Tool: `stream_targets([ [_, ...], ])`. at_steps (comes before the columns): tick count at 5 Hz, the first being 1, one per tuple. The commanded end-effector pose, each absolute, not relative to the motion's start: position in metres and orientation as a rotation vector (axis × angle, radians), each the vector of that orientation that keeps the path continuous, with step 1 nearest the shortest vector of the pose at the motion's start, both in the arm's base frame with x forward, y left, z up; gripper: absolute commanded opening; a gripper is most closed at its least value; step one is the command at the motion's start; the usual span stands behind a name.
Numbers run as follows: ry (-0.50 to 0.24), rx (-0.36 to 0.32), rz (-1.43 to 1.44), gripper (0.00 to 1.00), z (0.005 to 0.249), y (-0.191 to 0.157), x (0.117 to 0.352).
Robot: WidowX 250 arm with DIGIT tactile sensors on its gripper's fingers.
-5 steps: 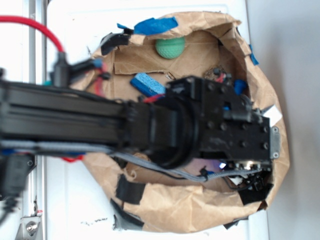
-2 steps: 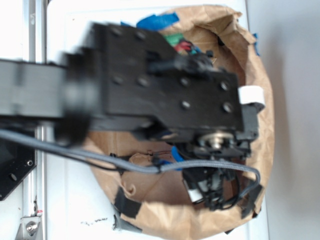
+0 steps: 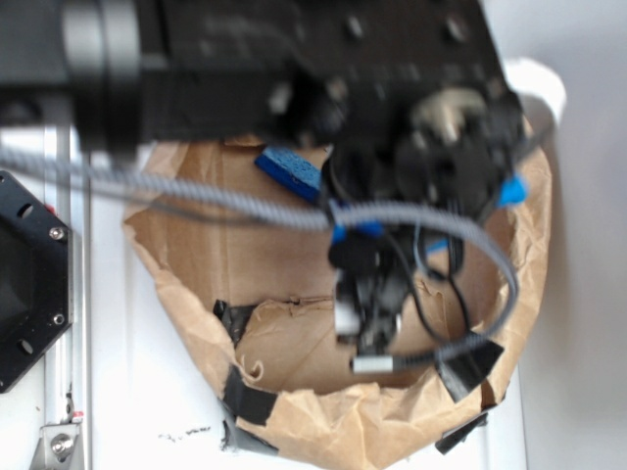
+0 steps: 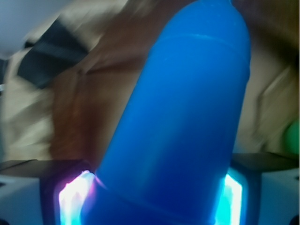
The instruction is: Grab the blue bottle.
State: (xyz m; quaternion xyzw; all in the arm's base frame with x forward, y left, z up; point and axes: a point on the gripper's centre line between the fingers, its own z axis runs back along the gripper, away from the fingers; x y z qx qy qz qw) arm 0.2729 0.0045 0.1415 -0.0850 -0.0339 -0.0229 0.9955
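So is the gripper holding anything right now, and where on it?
Yes, the blue bottle. The gripper has it by the wide body, one of the fingers on each side, the tapered end pointing away from the wrist camera.

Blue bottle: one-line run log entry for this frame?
phase: grasp | blue bottle: between the fingers, fills wrist view | gripper: shut on bottle | sponge: on paper, untouched | exterior: arm blocks bottle

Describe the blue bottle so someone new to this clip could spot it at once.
In the wrist view, look at the bottom, where the gripper shows two glowing pads. The blue bottle stands between them and fills the middle: smooth, solid bright blue, rounded, unlike the flat textured blue sponge in the brown paper nest.
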Motion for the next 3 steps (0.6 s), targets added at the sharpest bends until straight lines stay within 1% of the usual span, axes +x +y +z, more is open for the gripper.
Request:
stream_targets([
  [1,-0.248,-0.121,-0.149,0.00,0.163,0.028,0.260],
  [2,-0.206,-0.110,-0.136,0.00,0.160,0.021,0.242],
  [3,-0.187,-0.098,-0.110,0.00,0.157,0.018,0.239],
])
